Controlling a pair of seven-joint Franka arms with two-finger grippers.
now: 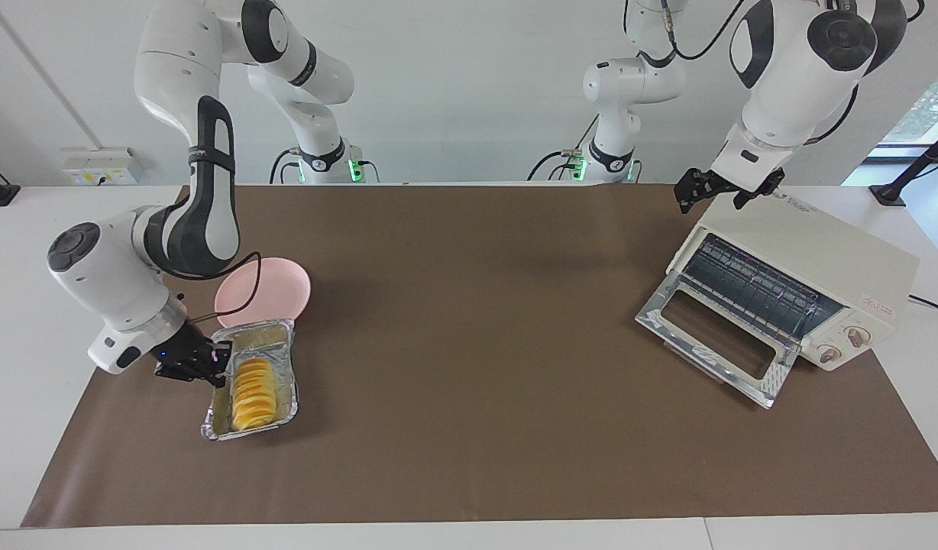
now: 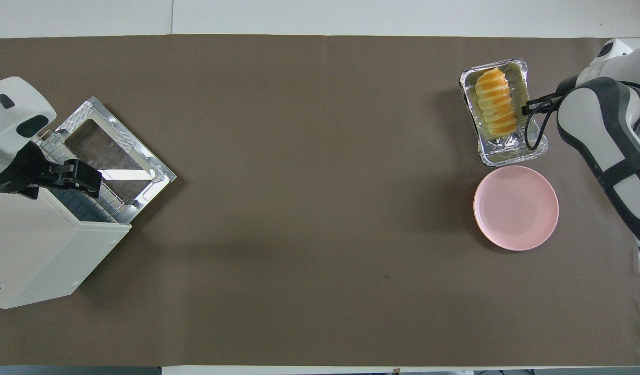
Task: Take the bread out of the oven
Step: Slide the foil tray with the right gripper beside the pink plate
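Observation:
The bread (image 1: 253, 393) (image 2: 494, 101), a ridged golden-yellow loaf, lies in a crinkled foil tray (image 1: 264, 328) (image 2: 507, 151) on the brown mat at the right arm's end of the table. My right gripper (image 1: 218, 359) (image 2: 528, 107) is low at the tray's side rim, shut on that rim. The cream-white oven (image 1: 813, 260) (image 2: 38, 250) stands at the left arm's end with its glass door (image 1: 713, 344) (image 2: 111, 151) folded down and the wire rack bare. Over the oven's top corner hangs my left gripper (image 1: 713, 195) (image 2: 83, 177), open and holding nothing.
An empty pink plate (image 1: 274, 294) (image 2: 515, 208) sits beside the foil tray, nearer to the robots. A black cable (image 1: 251, 294) from the right wrist loops over the tray's edge. The brown mat (image 1: 477, 344) lies between the tray and the oven.

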